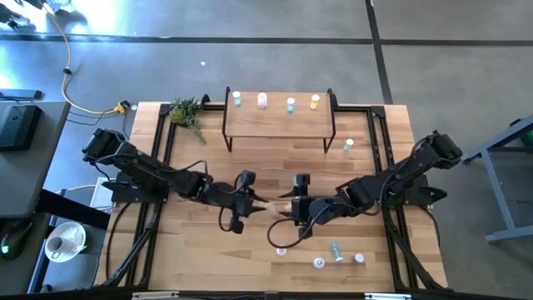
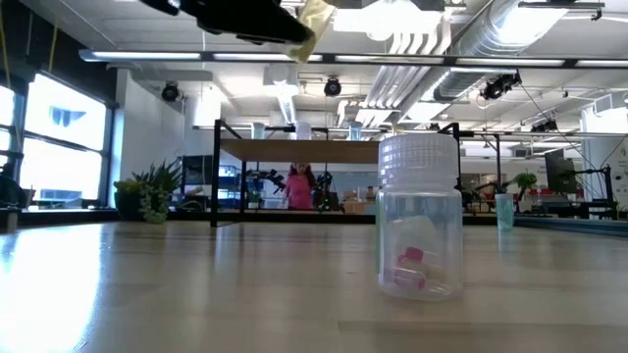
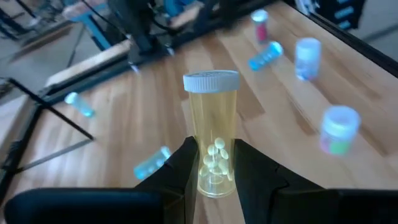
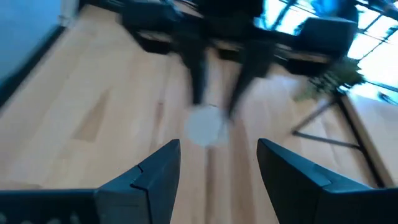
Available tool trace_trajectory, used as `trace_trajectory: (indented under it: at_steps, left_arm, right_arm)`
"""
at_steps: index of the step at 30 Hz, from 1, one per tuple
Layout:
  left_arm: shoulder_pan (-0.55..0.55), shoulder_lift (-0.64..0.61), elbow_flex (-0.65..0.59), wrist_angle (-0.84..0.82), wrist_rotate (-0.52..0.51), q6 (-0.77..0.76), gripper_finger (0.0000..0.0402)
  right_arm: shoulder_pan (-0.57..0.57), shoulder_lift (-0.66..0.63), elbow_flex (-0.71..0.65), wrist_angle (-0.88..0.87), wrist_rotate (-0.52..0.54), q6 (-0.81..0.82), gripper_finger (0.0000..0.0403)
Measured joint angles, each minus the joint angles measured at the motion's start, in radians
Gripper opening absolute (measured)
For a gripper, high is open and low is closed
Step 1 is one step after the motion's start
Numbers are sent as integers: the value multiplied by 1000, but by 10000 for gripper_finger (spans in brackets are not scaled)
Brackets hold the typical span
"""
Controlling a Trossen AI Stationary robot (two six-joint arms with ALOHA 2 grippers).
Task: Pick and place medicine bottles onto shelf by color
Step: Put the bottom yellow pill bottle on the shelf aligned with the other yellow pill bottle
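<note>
My left gripper [image 1: 254, 202] is over the middle of the table, shut on a yellow medicine bottle [image 3: 211, 130] with a white cap [image 3: 210, 81] and pale pills inside. My right gripper [image 1: 287, 208] faces it from the table's right. Its fingers [image 4: 155, 174] stand open with nothing between them, and the bottle's cap [image 4: 204, 127] shows just beyond. The shelf [image 1: 279, 123] stands at the far middle on black legs. Several bottles stand along its top, among them a yellow one [image 1: 315, 102]. My left gripper pinches the yellow bottle's lower body near its base [image 3: 211, 177] between the two fingers [image 3: 183, 168]. The fingers come from the table's left, slanting down, and lie along the bottle. The bottle is lifted clear of the table, its cap end pointing away toward my right gripper.
Several loose bottles lie or stand near the table's front edge [image 1: 336, 251], one of them a clear bottle with pink pills [image 2: 420, 221]. Another [image 1: 348, 146] stands right of the shelf. A small plant [image 1: 187, 111] sits at the far left corner.
</note>
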Motion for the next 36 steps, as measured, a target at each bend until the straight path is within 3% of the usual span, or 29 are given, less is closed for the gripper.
trace_trajectory:
  at_steps: [5,31,36]
  left_arm:
    - [10,0,0,68,35,-1,77]
    - [10,1,0,190,72,-27,78]
    - [10,1,0,189,72,-27,78]
  right_arm:
    - [0,0,0,62,-58,-13,204]
    - [-3,0,0,128,-18,-70,204]
    - [-3,0,0,128,-18,-69,180]
